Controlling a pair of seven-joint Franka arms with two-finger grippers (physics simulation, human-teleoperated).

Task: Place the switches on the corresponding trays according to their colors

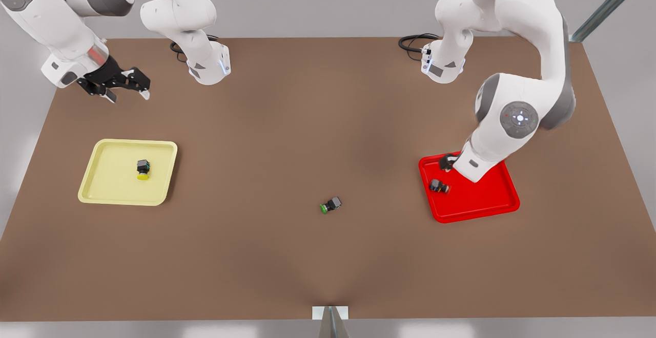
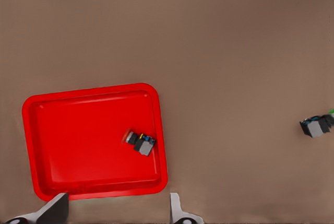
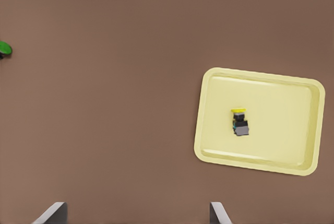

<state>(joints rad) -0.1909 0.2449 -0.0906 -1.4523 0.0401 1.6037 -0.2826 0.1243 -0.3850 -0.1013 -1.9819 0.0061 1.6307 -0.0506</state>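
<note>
On the brown table (image 1: 287,123), the yellow-capped switch (image 1: 143,169) lies mid-tray in the pale yellow tray (image 1: 102,184). Its red-capped twin (image 1: 439,186) sits near the red tray's (image 1: 476,207) right rim. The right gripper (image 1: 125,92) (fingers spread wide) hangs beyond the yellow tray; the left gripper (image 2: 117,211), also spread, hovers over the red one. A green-capped switch (image 1: 331,205) lies between.

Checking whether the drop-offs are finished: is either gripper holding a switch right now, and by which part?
Nothing is held. The left gripper hangs open over the red tray, red switch lying free inside. The right gripper is open and empty.
</note>
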